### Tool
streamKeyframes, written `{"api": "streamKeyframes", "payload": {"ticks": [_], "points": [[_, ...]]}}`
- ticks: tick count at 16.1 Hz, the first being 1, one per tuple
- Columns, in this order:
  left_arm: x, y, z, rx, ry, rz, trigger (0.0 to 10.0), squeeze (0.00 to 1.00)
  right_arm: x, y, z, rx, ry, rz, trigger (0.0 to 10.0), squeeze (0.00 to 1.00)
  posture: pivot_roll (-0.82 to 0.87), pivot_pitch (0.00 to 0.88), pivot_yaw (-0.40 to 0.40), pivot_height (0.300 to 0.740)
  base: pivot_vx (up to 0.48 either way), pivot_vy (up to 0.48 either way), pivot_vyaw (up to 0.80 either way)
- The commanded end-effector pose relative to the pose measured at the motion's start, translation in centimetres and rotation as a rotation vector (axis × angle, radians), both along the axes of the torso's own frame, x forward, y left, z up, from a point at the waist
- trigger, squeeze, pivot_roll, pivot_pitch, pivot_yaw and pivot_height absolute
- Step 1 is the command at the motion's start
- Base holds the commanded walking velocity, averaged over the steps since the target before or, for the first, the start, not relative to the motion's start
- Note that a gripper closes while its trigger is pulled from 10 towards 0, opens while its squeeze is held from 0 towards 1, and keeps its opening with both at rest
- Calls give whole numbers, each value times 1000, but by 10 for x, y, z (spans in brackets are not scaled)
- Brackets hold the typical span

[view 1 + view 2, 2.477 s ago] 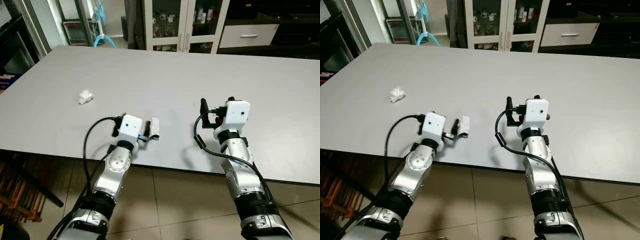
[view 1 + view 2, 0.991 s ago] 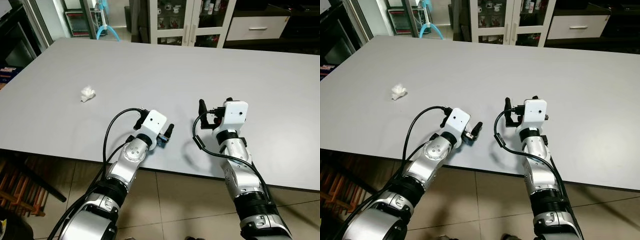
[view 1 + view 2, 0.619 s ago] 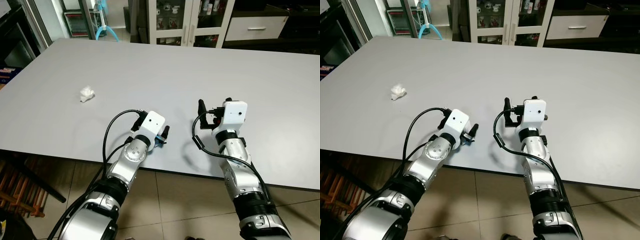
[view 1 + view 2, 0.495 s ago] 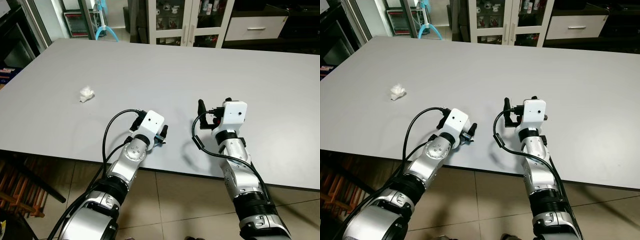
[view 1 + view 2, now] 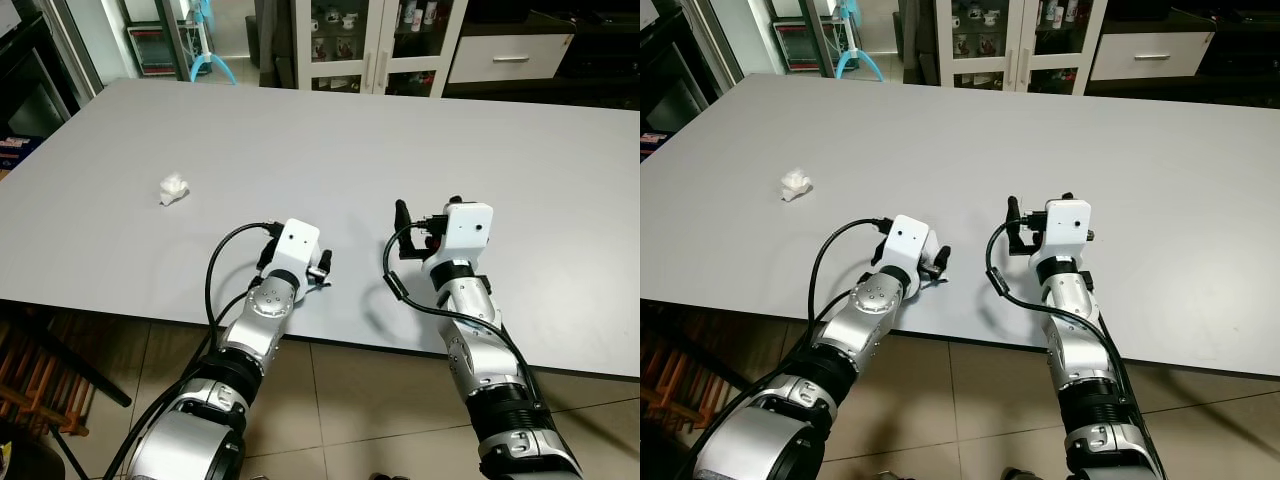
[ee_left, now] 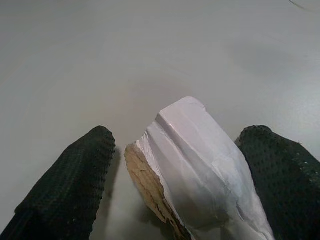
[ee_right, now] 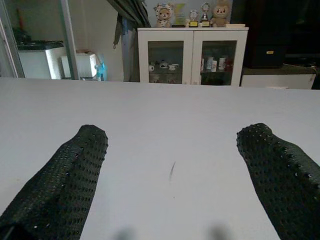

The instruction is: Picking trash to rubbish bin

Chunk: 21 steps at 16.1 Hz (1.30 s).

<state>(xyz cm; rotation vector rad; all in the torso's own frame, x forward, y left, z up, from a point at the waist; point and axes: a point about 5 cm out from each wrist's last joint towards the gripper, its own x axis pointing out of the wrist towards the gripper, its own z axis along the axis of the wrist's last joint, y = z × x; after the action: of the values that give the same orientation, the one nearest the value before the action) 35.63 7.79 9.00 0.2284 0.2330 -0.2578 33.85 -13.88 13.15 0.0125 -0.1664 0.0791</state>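
At the near edge of a grey table [image 5: 420,140], the left gripper [image 6: 182,165] points forward, tilted slightly down, with a white scrap of torn packaging [image 6: 200,170] between its black fingers [image 6: 70,180]; one finger touches the scrap, the other stands just apart from it. The right gripper [image 7: 175,175] hovers beside it, fingers spread wide around nothing. A crumpled white tissue [image 5: 173,189] lies well apart, toward the table's left side.
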Motion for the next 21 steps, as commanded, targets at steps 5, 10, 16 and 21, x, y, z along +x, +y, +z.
{"api": "streamKeyframes", "payload": {"ticks": [5, 10, 16, 21], "points": [[-8, 6, -23, -14, 130, 29, 10000, 0, -2, -2, -1, 0, 10, 7, 10000, 0, -53, 68, 30, 740, 0, 0, 0], [-9, 5, -23, -43, 136, 29, 1647, 0, -1, -1, -1, -1, 12, 12, 10000, 0, -55, 69, 30, 740, 0, 0, 0], [-8, 5, -23, -70, 141, 31, 0, 0, -1, -1, -1, -1, 14, 15, 10000, 0, -53, 71, 29, 740, 0, 0, 0], [-8, 5, -22, -78, 142, 32, 0, 0, -1, -1, -1, -1, 15, 15, 10000, 0, -53, 71, 29, 740, 0, 0, 0]]}}
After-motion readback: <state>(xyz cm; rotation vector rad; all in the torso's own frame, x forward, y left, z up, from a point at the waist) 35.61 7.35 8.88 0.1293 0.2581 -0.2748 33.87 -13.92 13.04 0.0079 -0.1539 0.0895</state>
